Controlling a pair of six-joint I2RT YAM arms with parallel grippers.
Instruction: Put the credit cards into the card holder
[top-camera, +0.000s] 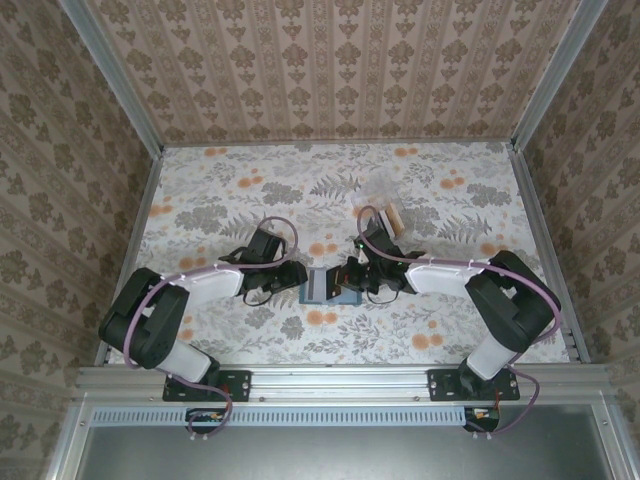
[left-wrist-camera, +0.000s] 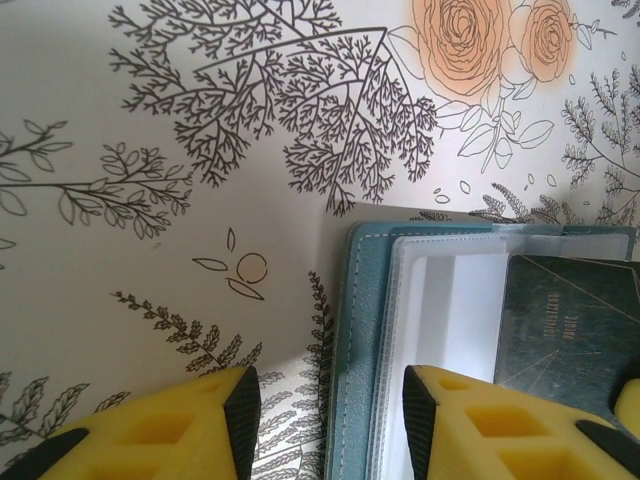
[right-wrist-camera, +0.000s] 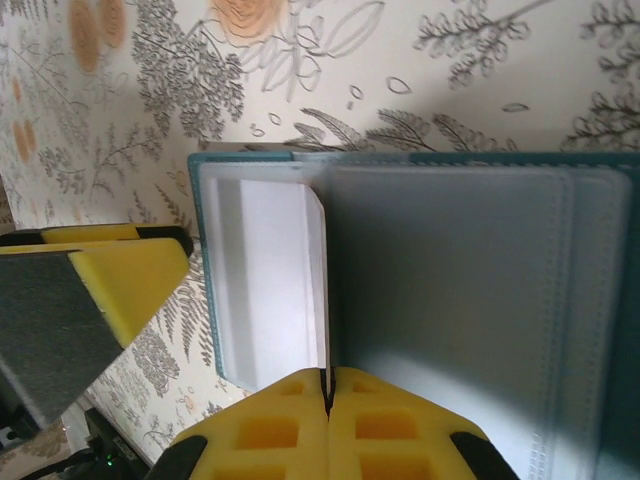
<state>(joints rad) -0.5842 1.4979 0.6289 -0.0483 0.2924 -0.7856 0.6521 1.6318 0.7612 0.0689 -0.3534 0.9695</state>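
Lying open and flat on the flowery table, the teal card holder sits in the middle, near the front edge, right between the two grippers; the left gripper is at one side of it with its yellow fingers spread wide apart; one finger is over the table and the other is over a clear pocket, with the teal edge in the gap between them; I cannot tell if they touch it; the right gripper is at the other side, and its two fingers are pressed tight together on the thin edge of a dark card with faint gold lines; the dark card reaches out from those fingers over the holder; I cannot tell how far it is inside; a small tan thing lies farther back on the table, well apart from the holder.
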